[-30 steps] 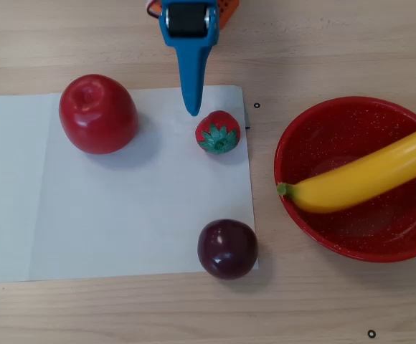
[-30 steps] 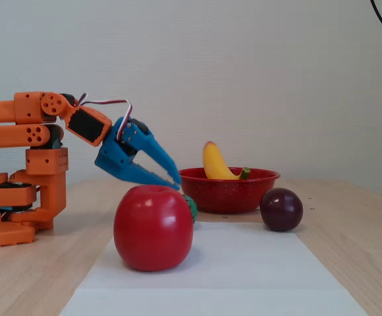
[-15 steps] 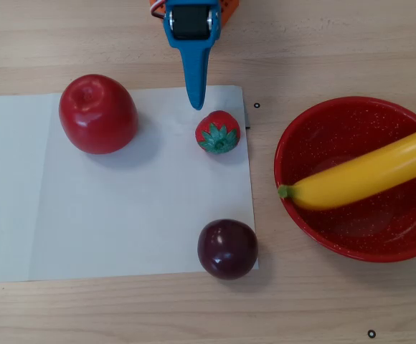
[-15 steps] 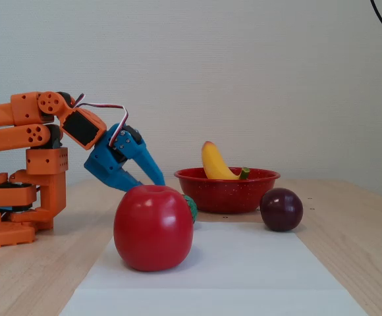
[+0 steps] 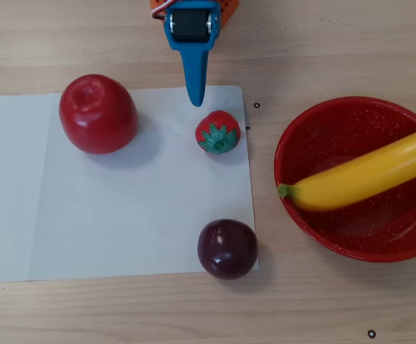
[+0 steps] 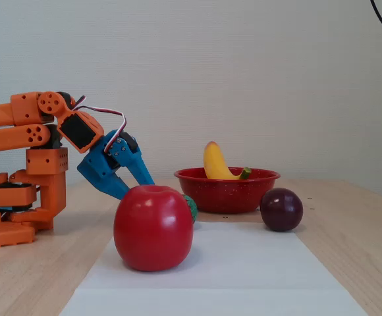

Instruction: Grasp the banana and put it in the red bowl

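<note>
A: Where is the banana (image 5: 366, 176)?

B: It lies in the red bowl (image 5: 337, 125), slanting across it in the overhead view; its green stem end rests at the bowl's left rim, and its other end rises over the right rim and runs out of the picture; in the fixed view it sticks up above the rim (image 6: 212, 162).

A: Anything else in the bowl?

B: Nothing that I can see; the other fruit is outside it.

A: And the jaws?

B: The blue jaws (image 5: 196, 100) hold nothing; in the overhead view they look like one narrow point, one hiding the other, but they are open; they hang over the far edge of the white paper (image 5: 122, 208), just beyond the strawberry (image 5: 218, 132).

A: What else lies on the surface?

B: A red apple (image 5: 97, 113) at the paper's far left; a dark plum (image 5: 227, 248) at its near right corner; the bowl stands on the bare wooden surface (image 5: 323, 43), right of the paper.
</note>
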